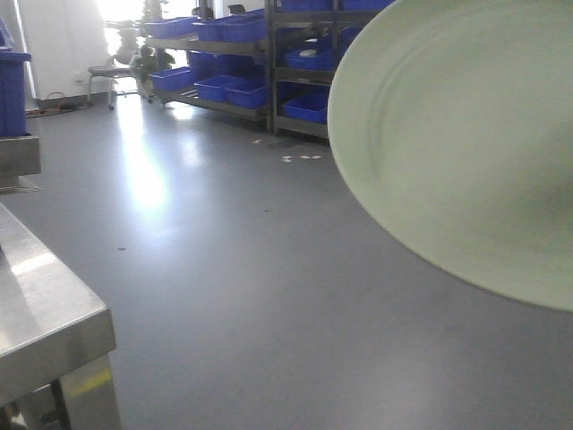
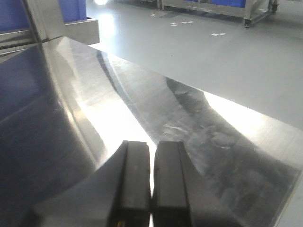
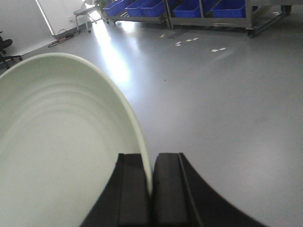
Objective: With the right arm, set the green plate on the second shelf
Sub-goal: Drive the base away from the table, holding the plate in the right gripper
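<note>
Green plate [image 3: 61,142] rim clamped in right claw [image 3: 152,163], left claw [image 2: 151,151] together, blue bins [image 1: 228,90] on rack [image 1: 269,81].

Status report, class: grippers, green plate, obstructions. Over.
Right gripper shut on green plate rim, plate airborne over floor. Left gripper shut, empty, above steel table. Nothing blocking in view.

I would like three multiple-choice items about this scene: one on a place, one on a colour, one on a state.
1. Where is the plate?
A. on the table
B. on the floor
C. held at its rim by the right gripper

2. What colour are the far bins?
A. red
B. blue
C. yellow

3. How do the jaws of the left gripper stand?
A. wide open
B. shut, empty
C. shut on the plate

Answers:
1. C: the right wrist view shows the rim between the jaws.
2. B: every bin in view is blue.
3. B: the jaws meet with nothing between them.
</note>
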`<action>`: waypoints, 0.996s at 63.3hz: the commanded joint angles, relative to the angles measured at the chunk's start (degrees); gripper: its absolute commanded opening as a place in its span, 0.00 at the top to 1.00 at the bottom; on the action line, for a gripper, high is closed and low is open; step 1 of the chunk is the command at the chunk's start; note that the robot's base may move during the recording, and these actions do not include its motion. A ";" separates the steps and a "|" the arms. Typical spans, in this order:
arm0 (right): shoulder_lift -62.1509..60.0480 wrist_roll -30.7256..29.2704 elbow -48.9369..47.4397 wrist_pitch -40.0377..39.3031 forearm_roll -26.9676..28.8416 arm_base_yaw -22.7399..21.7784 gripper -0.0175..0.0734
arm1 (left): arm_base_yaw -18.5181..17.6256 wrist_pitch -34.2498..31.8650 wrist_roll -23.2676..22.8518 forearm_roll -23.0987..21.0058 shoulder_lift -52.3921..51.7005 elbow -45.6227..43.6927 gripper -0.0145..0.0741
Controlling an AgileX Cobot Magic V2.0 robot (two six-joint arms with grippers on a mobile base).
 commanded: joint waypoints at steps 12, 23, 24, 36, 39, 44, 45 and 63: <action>0.12 -0.08 -1.88 -6.61 0.00 -0.26 0.75 | -0.17 -3.50 -0.28 0.05 -1.28 2.40 0.70; 0.12 -0.08 -1.88 -6.61 0.00 -0.26 0.75 | -0.17 -3.50 -0.28 0.05 -1.28 2.40 0.70; 0.12 -0.08 -1.88 -6.61 0.00 -0.26 0.75 | -0.17 -3.50 -0.28 0.05 -1.28 2.40 0.70; 0.12 -0.08 -1.88 -6.61 0.00 -0.26 0.75 | -0.17 -3.50 -0.28 0.05 -1.28 2.40 0.70; 0.12 -0.08 -1.88 -6.61 0.00 -0.26 0.75 | -0.17 -3.50 -0.28 0.05 -1.28 2.40 0.70; 0.12 -0.08 -1.88 -6.61 0.00 -0.26 0.75 | -0.17 -3.50 -0.28 0.05 -1.28 2.40 0.70; 0.12 -0.08 -1.88 -6.61 0.00 -0.26 0.75 | -0.17 -3.50 -0.28 0.05 -1.28 2.40 0.70; 0.12 -0.08 -1.88 -6.61 0.00 -0.26 0.75 | -0.17 -3.50 -0.28 0.05 -1.28 2.40 0.70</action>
